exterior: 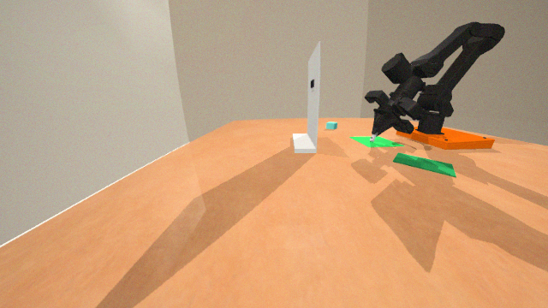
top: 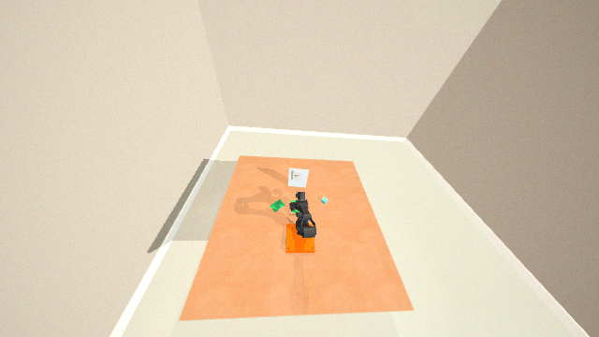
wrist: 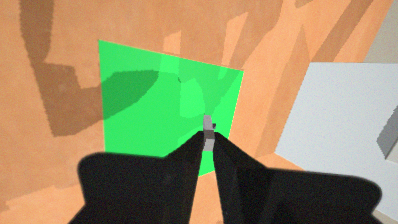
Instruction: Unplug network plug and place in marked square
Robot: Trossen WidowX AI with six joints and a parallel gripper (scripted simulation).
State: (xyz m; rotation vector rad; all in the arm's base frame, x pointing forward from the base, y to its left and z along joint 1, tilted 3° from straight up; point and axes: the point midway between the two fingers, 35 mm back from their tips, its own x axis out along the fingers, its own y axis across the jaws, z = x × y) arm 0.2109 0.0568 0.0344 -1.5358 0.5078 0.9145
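My gripper is shut on the small grey-white plug. The plug points down, somewhat tilted, with its lower end very low over the bright green marked square. In the wrist view it shows near the square's edge on the panel's side. I cannot tell whether it touches the surface. The white upright panel stands apart from the gripper, and its socket has no plug in it. The plug is hidden in the top view.
A darker green flat piece lies beside the marked square. A small teal block lies on the arm's other side. The orange base plate is under the arm.
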